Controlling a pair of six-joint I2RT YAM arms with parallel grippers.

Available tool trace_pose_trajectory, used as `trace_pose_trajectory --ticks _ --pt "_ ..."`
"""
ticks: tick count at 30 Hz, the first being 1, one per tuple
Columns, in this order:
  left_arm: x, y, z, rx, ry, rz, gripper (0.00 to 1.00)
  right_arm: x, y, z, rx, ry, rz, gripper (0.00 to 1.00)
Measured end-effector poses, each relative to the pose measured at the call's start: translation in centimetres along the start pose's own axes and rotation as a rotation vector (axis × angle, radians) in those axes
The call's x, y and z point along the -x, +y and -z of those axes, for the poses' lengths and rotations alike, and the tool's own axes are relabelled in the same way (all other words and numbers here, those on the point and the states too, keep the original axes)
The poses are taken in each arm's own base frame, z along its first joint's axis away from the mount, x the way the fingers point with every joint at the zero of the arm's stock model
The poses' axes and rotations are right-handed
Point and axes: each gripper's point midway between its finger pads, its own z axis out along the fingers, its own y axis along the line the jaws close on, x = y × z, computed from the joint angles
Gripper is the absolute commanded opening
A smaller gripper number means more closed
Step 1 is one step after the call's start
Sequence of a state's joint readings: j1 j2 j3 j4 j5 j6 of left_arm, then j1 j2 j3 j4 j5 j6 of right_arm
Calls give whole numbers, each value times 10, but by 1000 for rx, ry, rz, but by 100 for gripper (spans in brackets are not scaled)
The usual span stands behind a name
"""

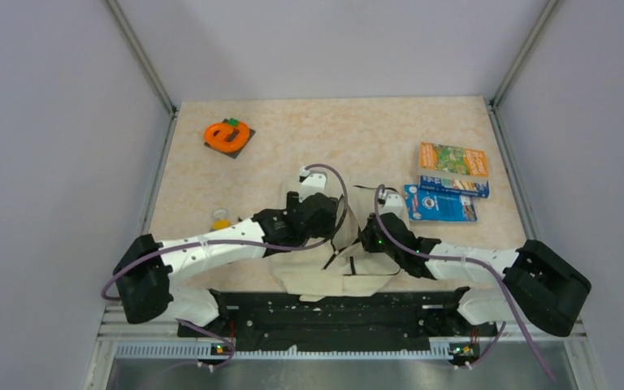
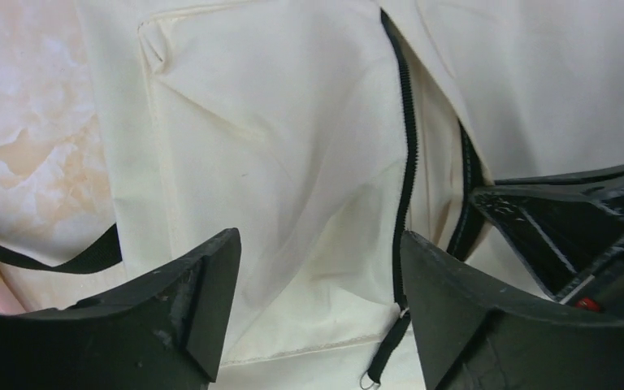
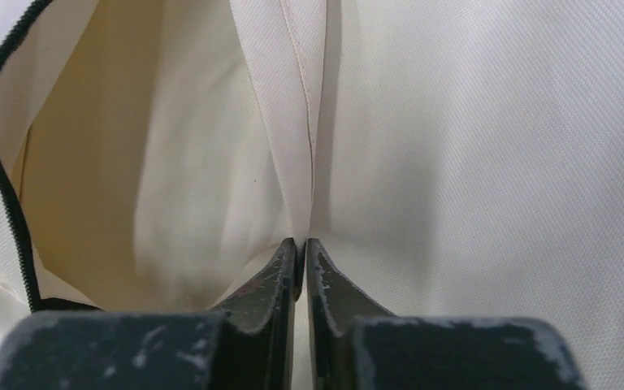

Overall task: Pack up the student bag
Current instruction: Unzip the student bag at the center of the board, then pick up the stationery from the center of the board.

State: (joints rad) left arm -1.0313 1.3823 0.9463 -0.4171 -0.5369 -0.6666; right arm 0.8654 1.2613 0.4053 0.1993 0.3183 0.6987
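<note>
cream student bag [image 1: 317, 278] at near centre, left gripper [image 2: 318, 244] jaws spread wide over its black zipper [image 2: 410, 146], right gripper [image 3: 301, 248] pinched closed on a fold of the student bag

Top view from high behind, looking down, both wrist views close over the student bag [image 2: 292, 203]

Soft, even overhead light leaves the surface [image 1: 357, 130] bright, with faint shadows beneath the arms [image 1: 211, 248]. Up close, the student bag [image 3: 496, 146] weave is crisp, its open pocket shaded warm yellow at left, while the right claw [image 3: 301, 244] base blurs near the lens.
</note>
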Motion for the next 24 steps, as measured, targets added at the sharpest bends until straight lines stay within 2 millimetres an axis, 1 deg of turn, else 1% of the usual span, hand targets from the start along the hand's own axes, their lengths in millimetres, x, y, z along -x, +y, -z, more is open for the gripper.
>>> trace_pose_trajectory --ticks 1,2,4,5,7,9,11,13,16,18,19,20,22,24 --pt "4 -2 2 -12 -3 0 82 0 0 0 1 -1 0 19" --pt "8 -5 5 -29 -4 1 84 2 0 1 2 -4 1 22" --pt "13 -7 10 -56 -6 8 87 5 1 4 7 -11 0 31" --pt "15 -7 14 -73 -4 9 87 6 1 5 10 -14 0 37" --pt "20 -7 21 -106 -2 21 88 9 2 8 16 -21 3 46" --pt "30 -3 29 -136 -15 55 88 13 4 12 28 -29 4 56" --pt "39 7 35 -142 -36 91 88 16 7 16 42 -35 8 65" --pt "43 25 38 -124 -53 131 88 18 9 21 61 -37 17 71" --pt "37 58 35 -60 -60 193 89 24 14 29 90 -51 20 76" --pt "25 83 31 -1 -49 232 89 31 18 35 113 -71 13 77" --pt "17 98 28 37 -42 262 89 34 20 39 123 -81 11 77" --pt "9 108 27 63 -33 279 89 37 21 42 131 -91 10 77" --pt "-11 131 23 128 -10 326 89 42 23 47 143 -107 6 77" --pt "-30 151 21 187 15 372 87 46 23 52 149 -121 3 77"
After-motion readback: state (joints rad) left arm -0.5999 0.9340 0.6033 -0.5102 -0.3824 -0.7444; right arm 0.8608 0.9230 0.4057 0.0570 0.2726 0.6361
